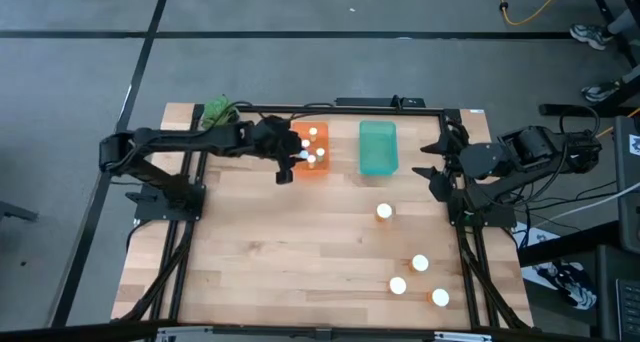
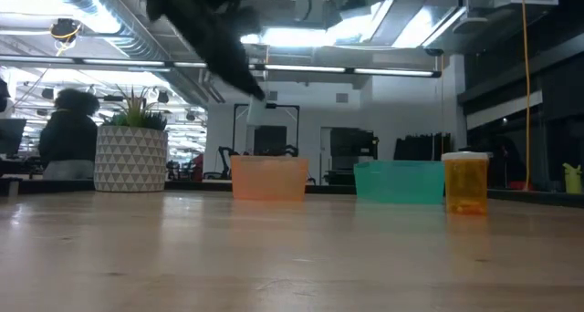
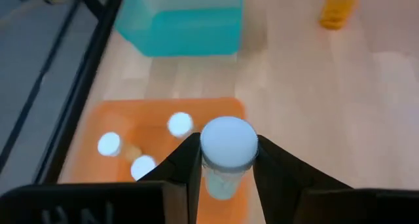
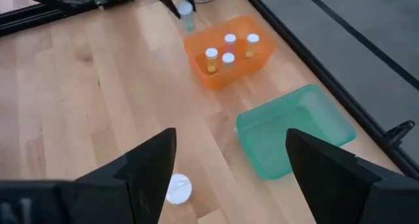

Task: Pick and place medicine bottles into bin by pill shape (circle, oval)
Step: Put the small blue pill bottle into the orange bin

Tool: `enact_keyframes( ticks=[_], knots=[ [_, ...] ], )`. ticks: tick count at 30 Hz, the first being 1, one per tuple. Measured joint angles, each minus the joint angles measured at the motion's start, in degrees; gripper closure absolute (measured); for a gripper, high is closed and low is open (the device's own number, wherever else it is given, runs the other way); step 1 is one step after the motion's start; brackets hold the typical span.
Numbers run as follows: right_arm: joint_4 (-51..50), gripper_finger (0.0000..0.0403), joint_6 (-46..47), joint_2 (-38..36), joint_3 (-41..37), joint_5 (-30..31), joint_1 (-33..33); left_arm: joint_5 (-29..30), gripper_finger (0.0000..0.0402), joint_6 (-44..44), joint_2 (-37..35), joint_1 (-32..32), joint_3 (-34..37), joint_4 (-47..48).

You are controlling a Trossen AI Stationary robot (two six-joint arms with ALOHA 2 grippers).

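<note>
Now the left pincer clamps a white-capped bottle over the orange bin; the right pincer, at three o'clock, gapes empty.

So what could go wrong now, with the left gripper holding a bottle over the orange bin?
1. The left gripper grips its bottle just under the cap; it may slip.
2. Four bottles already stand in the orange bin; a drop could topple them.
3. The held bottle hangs near the bin's edge, so it might land outside.
</note>
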State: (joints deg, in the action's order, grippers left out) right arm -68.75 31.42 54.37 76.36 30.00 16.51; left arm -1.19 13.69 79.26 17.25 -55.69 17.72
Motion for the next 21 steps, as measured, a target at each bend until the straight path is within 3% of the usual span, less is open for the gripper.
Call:
enact_keyframes(
  ticks=[4,10,21],
  knots=[
    [0.0,0.0114,2.2,0.0,0.0,0.0,0.0,-1.0,0.0300,0.0,0.4,2.9,7.8,-11.8],
    [-0.1,0.0114,4.5,0.0,0.0,0.4,0.0,-4.2,0.0300,-1.4,0.4,7.2,14.9,-21.8],
    [0.3,0.0114,6.1,0.0,0.0,0.5,0.0,-7.1,0.0300,-1.3,2.0,10.3,19.0,-28.0]
  ],
)
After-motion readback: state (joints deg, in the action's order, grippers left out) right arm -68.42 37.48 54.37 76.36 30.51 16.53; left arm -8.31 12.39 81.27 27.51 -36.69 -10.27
